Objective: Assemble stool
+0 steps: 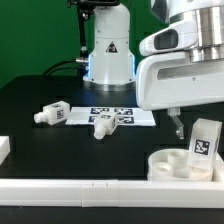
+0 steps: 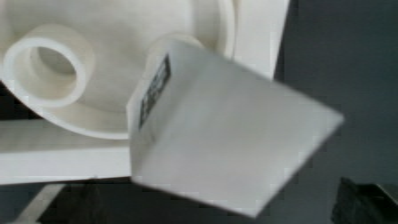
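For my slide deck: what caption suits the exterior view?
Open pincer at a leg standing in the stool seat; two legs lie loose by the marker board.

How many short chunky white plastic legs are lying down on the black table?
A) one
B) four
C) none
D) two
D: the left leg and the middle leg lie on their sides on the black table, while the third leg stands upright in the round white seat.
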You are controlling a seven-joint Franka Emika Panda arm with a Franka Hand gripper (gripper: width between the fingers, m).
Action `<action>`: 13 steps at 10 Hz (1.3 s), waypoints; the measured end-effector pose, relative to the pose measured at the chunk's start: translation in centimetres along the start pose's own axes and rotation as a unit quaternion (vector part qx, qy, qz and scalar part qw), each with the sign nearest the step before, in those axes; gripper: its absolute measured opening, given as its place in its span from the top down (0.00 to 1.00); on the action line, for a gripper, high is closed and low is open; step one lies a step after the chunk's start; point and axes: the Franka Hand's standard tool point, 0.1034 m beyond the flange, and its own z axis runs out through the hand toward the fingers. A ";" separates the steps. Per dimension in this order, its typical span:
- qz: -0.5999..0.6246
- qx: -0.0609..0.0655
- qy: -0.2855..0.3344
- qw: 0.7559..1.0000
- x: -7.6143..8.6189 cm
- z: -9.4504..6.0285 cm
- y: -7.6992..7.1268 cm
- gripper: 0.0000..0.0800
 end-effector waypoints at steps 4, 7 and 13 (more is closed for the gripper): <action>0.048 0.003 -0.087 0.995 -0.7 -0.1 0.0 0.19; 0.223 -0.010 -0.087 0.971 -1.0 0.2 0.8 0.19; 0.332 -0.024 -0.091 0.938 -1.8 0.8 -0.5 0.19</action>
